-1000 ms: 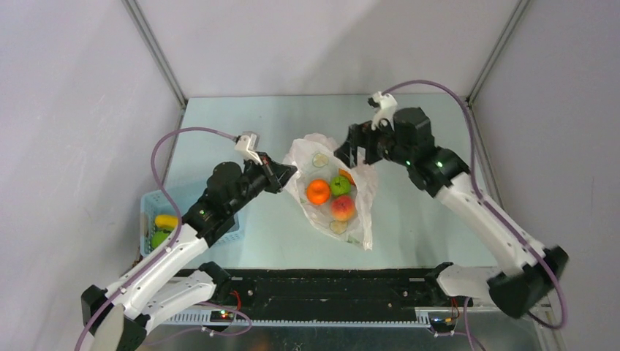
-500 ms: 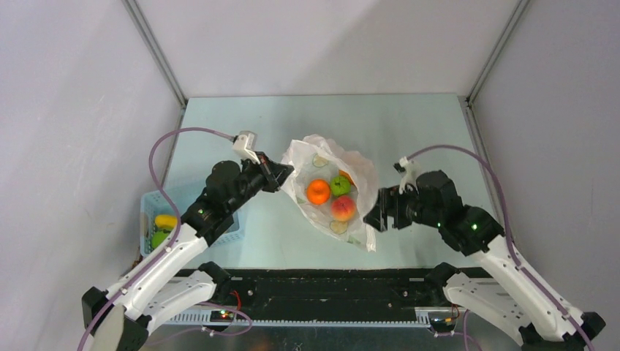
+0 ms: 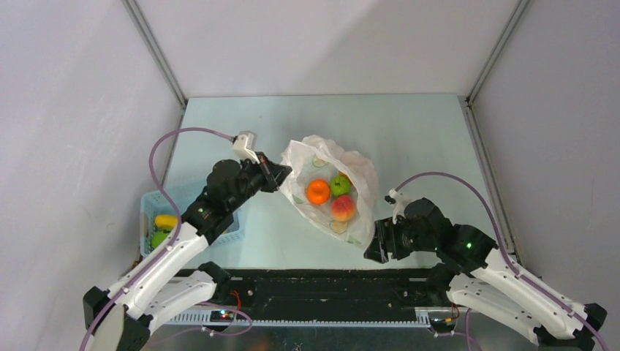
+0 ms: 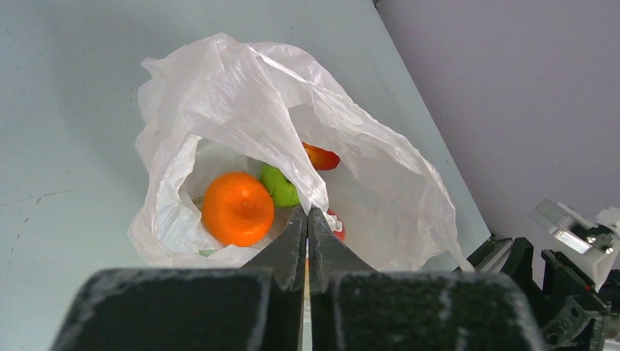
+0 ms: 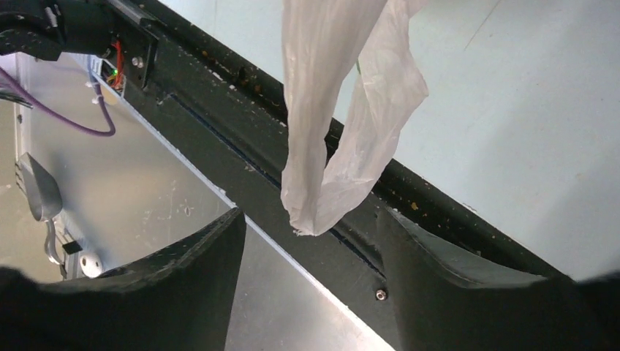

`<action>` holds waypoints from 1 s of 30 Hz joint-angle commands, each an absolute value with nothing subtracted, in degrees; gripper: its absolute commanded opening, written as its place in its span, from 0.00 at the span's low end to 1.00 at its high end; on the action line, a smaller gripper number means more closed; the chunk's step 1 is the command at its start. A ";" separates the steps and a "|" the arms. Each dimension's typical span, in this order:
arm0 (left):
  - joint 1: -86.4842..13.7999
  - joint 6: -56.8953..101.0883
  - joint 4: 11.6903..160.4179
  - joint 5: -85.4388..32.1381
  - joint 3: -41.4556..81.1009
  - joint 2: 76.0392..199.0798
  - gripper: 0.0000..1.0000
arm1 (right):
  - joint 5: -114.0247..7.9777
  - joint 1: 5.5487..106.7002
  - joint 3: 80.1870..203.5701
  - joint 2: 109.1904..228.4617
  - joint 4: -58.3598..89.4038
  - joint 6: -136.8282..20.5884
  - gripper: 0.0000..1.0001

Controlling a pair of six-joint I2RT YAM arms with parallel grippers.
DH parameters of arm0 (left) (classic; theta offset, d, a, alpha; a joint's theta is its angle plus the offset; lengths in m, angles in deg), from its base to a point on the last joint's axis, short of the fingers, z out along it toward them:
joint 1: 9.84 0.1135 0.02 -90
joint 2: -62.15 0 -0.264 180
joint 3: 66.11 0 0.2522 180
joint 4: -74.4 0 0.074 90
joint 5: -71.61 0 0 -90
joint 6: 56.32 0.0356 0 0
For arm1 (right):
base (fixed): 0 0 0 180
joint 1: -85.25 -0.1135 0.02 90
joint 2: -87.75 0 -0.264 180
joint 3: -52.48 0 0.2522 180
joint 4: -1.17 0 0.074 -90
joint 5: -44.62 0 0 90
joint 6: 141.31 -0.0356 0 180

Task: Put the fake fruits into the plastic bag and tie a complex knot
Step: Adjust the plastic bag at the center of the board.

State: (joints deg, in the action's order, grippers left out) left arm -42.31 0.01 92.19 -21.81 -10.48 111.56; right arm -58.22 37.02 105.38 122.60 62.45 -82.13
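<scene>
The bag (image 4: 241,95) is thin, crinkled, translucent white plastic. The orange fruit (image 4: 237,208) shines glossy and smooth. My left hand (image 4: 308,216) is matt black plastic, grainy at the base. The desk (image 3: 409,139) looks smooth, matt pale green.

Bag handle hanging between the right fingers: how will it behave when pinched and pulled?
Probably floppy: the handle hangs limp and creased, so it should bunch flat in the right gripper. Likely slippery, being thin translucent film. Pulling may tauten the plastic bag, whose rim the left gripper pinches.
</scene>
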 commanded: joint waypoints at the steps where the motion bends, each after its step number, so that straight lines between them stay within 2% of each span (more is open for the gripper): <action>1: -41.74 -0.54 91.50 -22.44 -9.11 111.81 0.00 | -53.21 34.49 104.51 124.00 59.00 -84.78 0.65; 4: -41.65 -0.47 91.62 -22.50 -8.98 111.86 0.00 | -52.43 33.71 104.08 125.11 57.94 -84.66 0.60; 8: -41.45 -0.38 91.71 -22.53 -8.86 111.99 0.00 | -51.99 33.51 104.09 126.04 56.31 -84.09 0.47; 10: -41.27 -0.23 91.83 -22.53 -8.77 111.99 0.00 | -52.29 33.55 104.09 126.10 55.74 -84.09 0.32; 11: -41.20 -0.07 91.88 -22.59 -8.71 111.81 0.00 | -52.31 33.57 104.27 125.96 55.41 -84.09 0.21; 12: -40.93 0.06 92.19 -22.60 -8.60 111.77 0.00 | -52.23 33.57 104.59 125.93 55.34 -83.98 0.17; 13: -40.77 0.53 92.46 -22.80 -8.01 111.60 0.00 | -52.02 33.57 106.13 125.94 55.51 -83.68 0.08; 15: -40.01 1.83 93.83 -24.04 -5.81 111.44 0.00 | -50.64 33.60 110.69 126.75 56.12 -82.16 0.00; 22: -38.25 5.88 98.41 -28.58 6.84 111.49 0.00 | -37.83 37.88 135.67 135.37 55.04 -69.30 0.00; 27: -35.01 3.46 97.91 -31.92 12.79 113.29 0.00 | -40.78 47.52 143.80 139.86 44.32 -64.99 0.00; 30: -32.47 -0.56 97.19 -33.63 11.78 114.25 0.00 | -45.20 52.41 145.47 142.55 40.70 -67.22 0.00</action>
State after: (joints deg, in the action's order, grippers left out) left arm -35.45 3.15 97.92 -29.61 11.57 112.52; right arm -41.81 47.01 142.93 139.40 48.44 -68.67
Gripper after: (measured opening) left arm 0.004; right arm 0.013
